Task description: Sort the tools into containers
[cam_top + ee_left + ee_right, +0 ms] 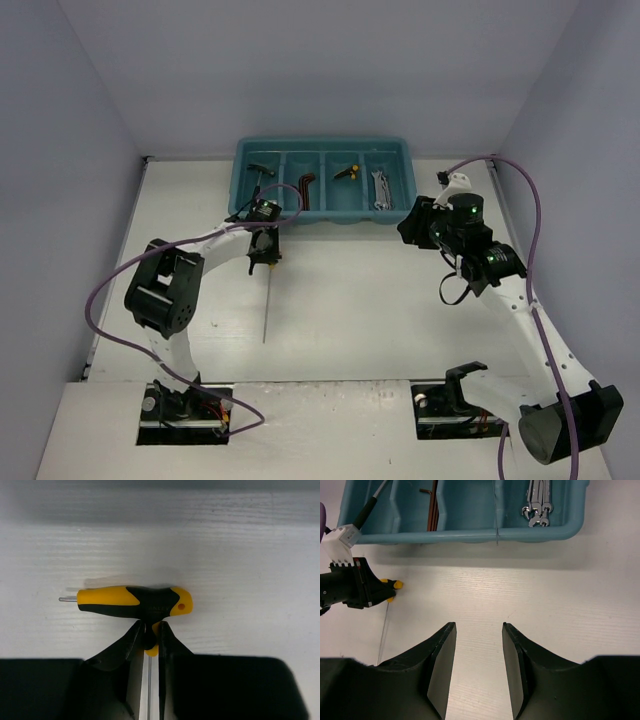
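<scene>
Well, the teal tray lies just ahead of both grippers; the right gripper hangs open and empty over the table, while the left gripper is clenched on the T-handle driver at its neck, yellow-black handle crosswise just beyond the fingertips

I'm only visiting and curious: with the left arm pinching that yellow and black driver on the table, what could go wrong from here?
The left tool pinches the T-handle driver only at the narrow neck where handle meets shaft, so it may swivel or slip when lifted. Its long shaft trails back toward the arm's base and might catch the teal tray at its rim on the way in.
</scene>
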